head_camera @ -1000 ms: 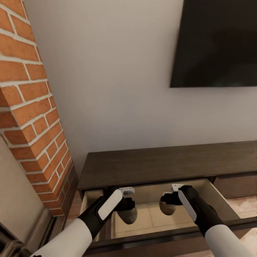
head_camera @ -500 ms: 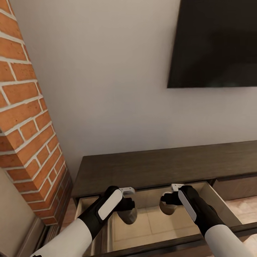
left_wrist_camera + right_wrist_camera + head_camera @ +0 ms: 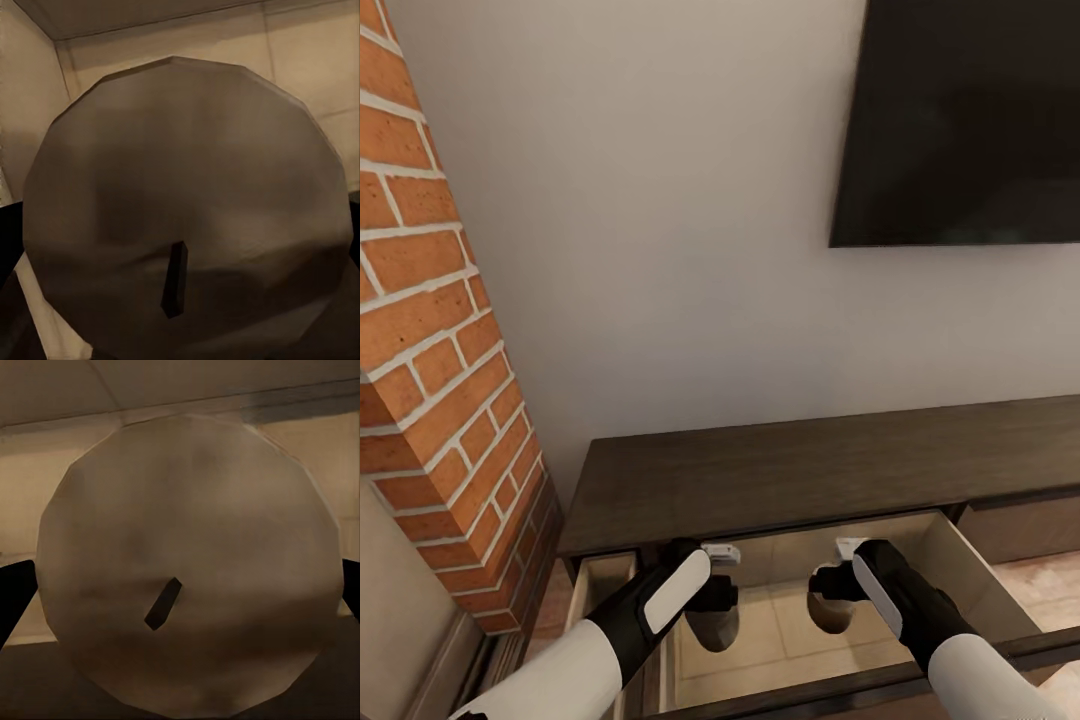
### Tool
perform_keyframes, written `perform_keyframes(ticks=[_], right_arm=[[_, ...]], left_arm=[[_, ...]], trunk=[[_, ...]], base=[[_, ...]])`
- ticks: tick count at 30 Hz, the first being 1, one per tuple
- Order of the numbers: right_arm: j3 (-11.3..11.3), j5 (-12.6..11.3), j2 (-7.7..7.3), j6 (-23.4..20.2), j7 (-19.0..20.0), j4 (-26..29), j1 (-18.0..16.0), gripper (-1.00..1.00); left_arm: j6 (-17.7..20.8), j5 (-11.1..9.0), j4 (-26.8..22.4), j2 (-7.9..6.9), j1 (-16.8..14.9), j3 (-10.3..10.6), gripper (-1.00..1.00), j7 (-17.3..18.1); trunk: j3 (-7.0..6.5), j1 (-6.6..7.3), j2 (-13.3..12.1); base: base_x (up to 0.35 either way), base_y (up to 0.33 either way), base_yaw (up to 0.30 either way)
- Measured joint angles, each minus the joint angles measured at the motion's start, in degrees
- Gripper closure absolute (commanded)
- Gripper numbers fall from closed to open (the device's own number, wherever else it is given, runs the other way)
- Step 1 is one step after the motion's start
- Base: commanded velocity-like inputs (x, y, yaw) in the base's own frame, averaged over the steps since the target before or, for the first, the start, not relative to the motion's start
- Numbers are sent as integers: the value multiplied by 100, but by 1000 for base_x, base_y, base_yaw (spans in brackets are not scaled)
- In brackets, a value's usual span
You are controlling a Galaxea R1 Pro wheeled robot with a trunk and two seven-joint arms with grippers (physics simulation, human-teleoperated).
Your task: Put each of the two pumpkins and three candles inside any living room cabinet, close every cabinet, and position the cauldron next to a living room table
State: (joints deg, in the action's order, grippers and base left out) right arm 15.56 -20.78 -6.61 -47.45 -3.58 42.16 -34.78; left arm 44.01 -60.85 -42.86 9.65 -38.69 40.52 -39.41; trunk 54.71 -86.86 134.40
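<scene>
Each gripper, left (image 3: 722, 592) and right (image 3: 828, 582), apparently pinches a candle (image 3: 187, 217) over the open cabinet (image 3: 800, 470) drawer

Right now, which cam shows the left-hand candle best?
Left wrist view: the left candle is seen close and end-on, wick clear. Head view shows it partly hidden below the left gripper, hanging in the open drawer. The right wrist view shows the other candle.
</scene>
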Motion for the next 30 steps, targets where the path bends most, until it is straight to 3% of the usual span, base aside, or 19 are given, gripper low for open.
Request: perform_keyframes(ticks=[4, 9, 15, 19, 30], right_arm=[[218, -20, 1, 265, 282, -234, -14, 100], [260, -18, 7, 322, 340, -277, -22, 100], [374, -18, 11, 512, 351, -290, -24, 100], [580, -24, 26, 546, 352, -296, -30, 100], [863, -14, 120, 620, 352, -304, -32, 100]], left_arm=[[-149, 10, 108, 4, 6, 47, 100, 201], [-374, 21, 189, 4, 6, 218, 100, 406], [-473, 27, 438, 11, 6, 267, 100, 798], [-473, 29, 657, 23, 6, 268, 100, 888], [-499, 33, 1085, 35, -1, 272, 100, 1070]], trunk=[[0, 0, 0], [0, 0, 0], [0, 0, 0], [0, 0, 0], [0, 0, 0]], base=[[0, 0, 0], [0, 0, 0], [0, 0, 0], [0, 0, 0], [0, 0, 0]])
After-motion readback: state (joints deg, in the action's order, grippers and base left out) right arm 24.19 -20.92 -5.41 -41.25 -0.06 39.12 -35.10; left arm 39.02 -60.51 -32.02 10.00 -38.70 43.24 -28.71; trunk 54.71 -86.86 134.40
